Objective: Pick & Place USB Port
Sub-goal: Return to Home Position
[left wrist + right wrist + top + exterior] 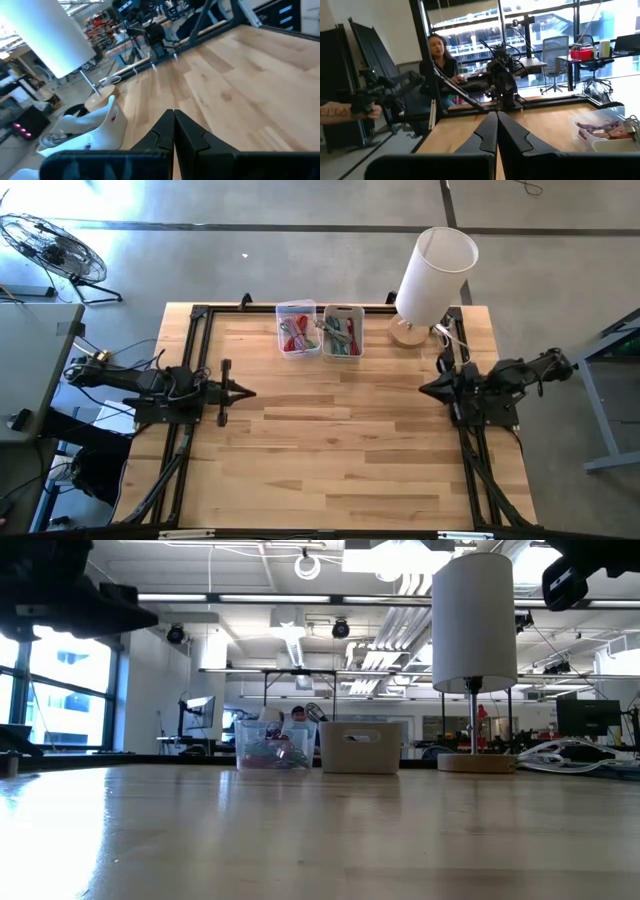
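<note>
Two small bins stand side by side at the table's far edge: a clear bin (296,330) and a white bin (342,332), both filled with coloured cables; they also show in the low view as the clear bin (271,744) and the white bin (360,747). My left gripper (250,392) waits shut above the table's left side, fingers (174,125) pointing right. My right gripper (424,388) waits shut at the table's right side, fingers (496,127) pointing left. Neither is near the bins. No single USB part can be picked out among the cables.
A table lamp with a white cylindrical shade (435,272) and a round wooden base (408,332) stands at the far right corner, its white cord (452,340) trailing beside my right arm. A dark frame (200,320) borders the table. A person (440,52) sits beyond the table's left side.
</note>
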`<state>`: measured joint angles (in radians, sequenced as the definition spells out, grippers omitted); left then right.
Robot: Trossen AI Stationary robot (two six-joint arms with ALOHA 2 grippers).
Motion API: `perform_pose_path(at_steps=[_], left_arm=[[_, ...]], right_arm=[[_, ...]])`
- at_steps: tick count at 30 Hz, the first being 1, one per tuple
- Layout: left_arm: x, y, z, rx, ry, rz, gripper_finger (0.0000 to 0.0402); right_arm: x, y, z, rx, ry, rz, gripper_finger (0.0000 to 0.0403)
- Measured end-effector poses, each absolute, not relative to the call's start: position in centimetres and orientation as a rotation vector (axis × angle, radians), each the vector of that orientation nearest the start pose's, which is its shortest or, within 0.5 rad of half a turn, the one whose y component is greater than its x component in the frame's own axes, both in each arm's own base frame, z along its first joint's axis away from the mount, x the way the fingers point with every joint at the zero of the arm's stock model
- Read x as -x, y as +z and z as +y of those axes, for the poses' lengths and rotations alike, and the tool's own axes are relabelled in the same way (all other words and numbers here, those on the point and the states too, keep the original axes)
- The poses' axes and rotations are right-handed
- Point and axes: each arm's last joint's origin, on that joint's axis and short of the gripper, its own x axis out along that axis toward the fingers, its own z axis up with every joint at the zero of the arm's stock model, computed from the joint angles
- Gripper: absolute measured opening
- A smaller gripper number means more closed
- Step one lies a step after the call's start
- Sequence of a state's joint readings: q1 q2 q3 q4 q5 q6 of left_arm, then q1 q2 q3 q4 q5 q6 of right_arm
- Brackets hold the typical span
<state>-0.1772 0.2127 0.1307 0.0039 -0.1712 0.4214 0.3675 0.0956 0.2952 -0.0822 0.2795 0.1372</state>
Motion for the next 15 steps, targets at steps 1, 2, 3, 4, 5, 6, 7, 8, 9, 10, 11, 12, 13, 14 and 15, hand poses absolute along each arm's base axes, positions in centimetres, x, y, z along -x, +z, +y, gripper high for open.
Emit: perform_pose_path(at_steps=[1,2,3,4,5,6,7,8,9,10,11,12,13,14,15], left_arm=[[-10.6,19.0,-1.4,-0.441,-0.015,0.076,0.0],[-10.6,18.9,-1.3,-0.451,-0.006,0.076,0.0],[-10.6,18.7,-1.3,-0.456,0.001,0.078,0.0],[-10.6,18.6,-1.3,-0.46,0.007,0.08,0.0],[-10.5,18.4,-1.3,-0.463,0.015,0.084,0.0],[-10.5,18.1,-1.2,-0.464,0.021,0.089,0.0],[-10.5,17.9,-1.2,-0.465,0.023,0.091,0.0],[-10.5,17.7,-1.2,-0.465,0.022,0.092,0.0],[-10.4,17.5,-1.2,-0.464,0.022,0.092,0.0],[-10.4,17.3,-1.2,-0.464,0.022,0.091,0.0],[-10.4,17.1,-1.2,-0.464,0.021,0.091,0.0],[-10.3,16.9,-1.2,-0.464,0.018,0.09,0.0],[-10.3,16.7,-1.2,-0.463,0.015,0.086,0.0],[-10.3,16.6,-1.2,-0.461,0.011,0.076,0.0],[-10.2,16.6,-1.2,-0.461,0.007,0.071,0.0]], right_arm=[[-7.9,24.5,2.2,-0.173,0.098,-0.111,0.0],[-8.0,24.3,2.2,-0.175,0.101,-0.119,0.0],[-8.1,24.2,2.3,-0.175,0.106,-0.123,0.0],[-8.1,24.0,2.3,-0.174,0.113,-0.125,0.0],[-8.2,23.8,2.4,-0.172,0.116,-0.12,0.0],[-8.3,23.5,2.4,-0.17,0.117,-0.113,0.0],[-8.4,23.2,2.4,-0.167,0.117,-0.105,0.0],[-8.5,23.0,2.5,-0.166,0.119,-0.101,0.0],[-8.5,22.8,2.5,-0.163,0.12,-0.098,0.0],[-8.6,22.7,2.5,-0.159,0.122,-0.098,0.0],[-8.6,22.5,2.5,-0.155,0.122,-0.097,0.0],[-8.7,22.4,2.6,-0.149,0.121,-0.094,0.0],[-8.7,22.2,2.6,-0.14,0.12,-0.092,0.0],[-8.7,22.1,2.6,-0.13,0.12,-0.089,0.0],[-8.8,22.0,2.6,-0.125,0.119,-0.091,0.0]])
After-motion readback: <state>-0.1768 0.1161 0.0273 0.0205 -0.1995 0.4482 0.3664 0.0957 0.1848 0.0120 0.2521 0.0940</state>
